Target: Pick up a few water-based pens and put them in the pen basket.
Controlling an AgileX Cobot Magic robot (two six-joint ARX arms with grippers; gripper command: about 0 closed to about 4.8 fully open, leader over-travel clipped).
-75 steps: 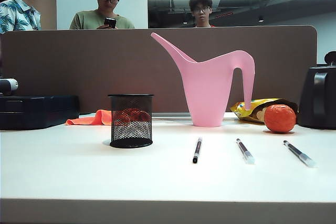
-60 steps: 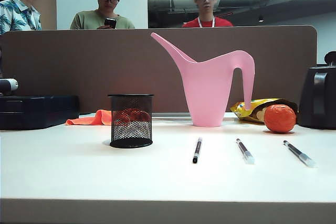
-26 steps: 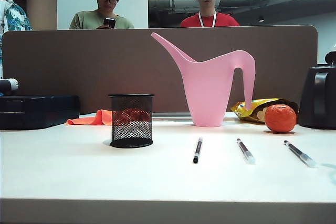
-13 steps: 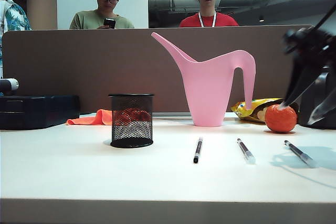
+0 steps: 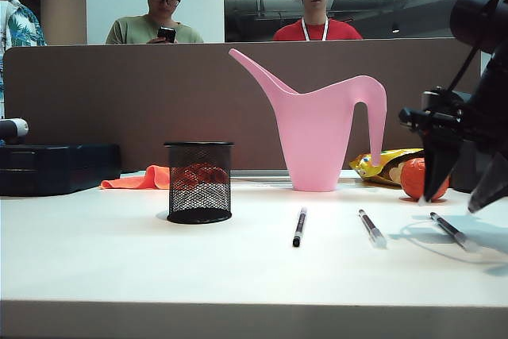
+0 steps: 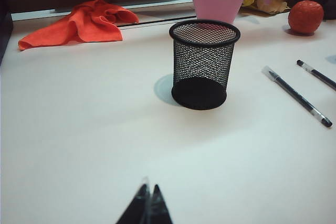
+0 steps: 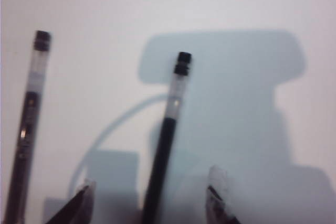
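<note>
**Pens waiting, right claw spread above the rightmost one**

Right gripper (image 7: 149, 200) hung with its jaws wide apart over the rightmost pen (image 5: 453, 231), whose barrel ran between the fingertips (image 7: 218, 182) without touching them. Middle pen (image 5: 371, 228) and black pen (image 5: 298, 226) lay flat on the table (image 5: 119, 260), well apart from the empty pen basket (image 5: 198, 182). Left gripper (image 6: 147, 208) sat pinched together, far back. Light, stiff, slick barrels, likely to roll; a mid-barrel pinch across the width looked safest.
</note>
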